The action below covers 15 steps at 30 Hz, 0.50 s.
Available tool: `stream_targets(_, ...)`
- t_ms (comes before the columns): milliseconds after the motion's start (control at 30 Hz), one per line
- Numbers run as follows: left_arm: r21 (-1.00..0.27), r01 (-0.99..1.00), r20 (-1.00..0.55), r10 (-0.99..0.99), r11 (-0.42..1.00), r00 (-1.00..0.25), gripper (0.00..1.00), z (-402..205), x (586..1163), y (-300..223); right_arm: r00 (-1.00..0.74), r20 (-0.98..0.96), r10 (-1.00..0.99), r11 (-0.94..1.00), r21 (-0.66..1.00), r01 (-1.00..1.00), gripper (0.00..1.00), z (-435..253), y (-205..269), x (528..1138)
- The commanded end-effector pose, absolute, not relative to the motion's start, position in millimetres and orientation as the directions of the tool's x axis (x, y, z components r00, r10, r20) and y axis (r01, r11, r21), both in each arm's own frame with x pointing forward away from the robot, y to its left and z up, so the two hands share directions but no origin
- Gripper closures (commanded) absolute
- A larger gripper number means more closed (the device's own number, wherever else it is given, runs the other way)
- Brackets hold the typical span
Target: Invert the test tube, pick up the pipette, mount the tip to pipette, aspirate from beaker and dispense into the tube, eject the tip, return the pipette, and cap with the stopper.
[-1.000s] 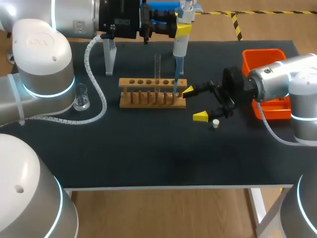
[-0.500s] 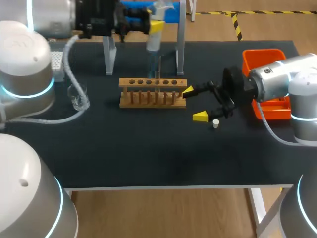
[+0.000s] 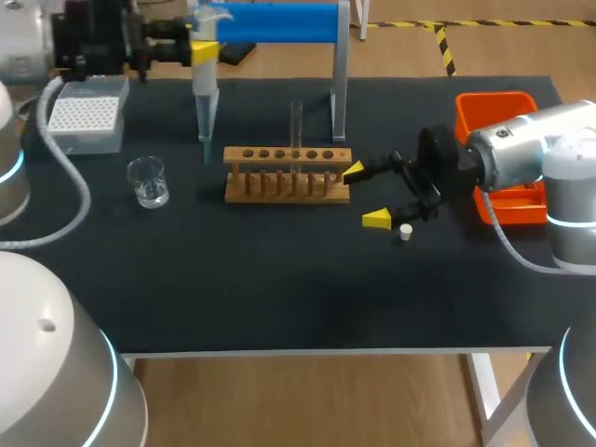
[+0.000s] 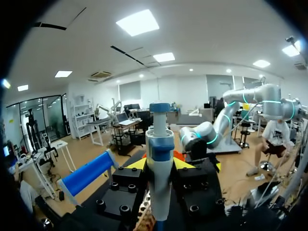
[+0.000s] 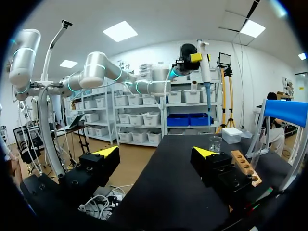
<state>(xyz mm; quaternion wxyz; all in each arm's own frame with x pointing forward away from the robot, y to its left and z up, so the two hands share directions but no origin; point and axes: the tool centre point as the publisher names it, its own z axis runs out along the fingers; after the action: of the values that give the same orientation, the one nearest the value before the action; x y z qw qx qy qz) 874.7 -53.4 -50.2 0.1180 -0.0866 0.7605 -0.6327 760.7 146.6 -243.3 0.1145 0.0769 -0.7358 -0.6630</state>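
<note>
Left end effector (image 3: pixel 205 51) is clamped on the upright pipette (image 3: pixel 206 93). The beaker (image 3: pixel 149 182) sits at eight o'clock from its tip. Right end effector (image 3: pixel 365 195) gapes empty.

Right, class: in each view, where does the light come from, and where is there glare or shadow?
Head view: even overhead light, barely any shadow on the black table; small highlights on the beaker. Left wrist view: ceiling panels glare white beyond the pipette. Right wrist view: ceiling panels glare again; the right gripper is well lit.
</note>
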Motion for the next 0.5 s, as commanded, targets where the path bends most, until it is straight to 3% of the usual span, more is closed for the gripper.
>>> stream_targets(33,-0.985,0.022,-0.069,-0.277,0.171,-0.958,1.00,-58.7,874.6,-14.3,-0.962,0.067,-0.265,0.111,0.993,0.038,0.00,-242.7,145.8,760.5)
stream_targets(500,-0.988,0.003,-0.054,-0.328,0.155,-0.943,1.00,-84.9,908.6,38.1,-0.962,0.067,-0.265,0.111,0.993,0.038,0.00,-242.7,145.8,760.5)
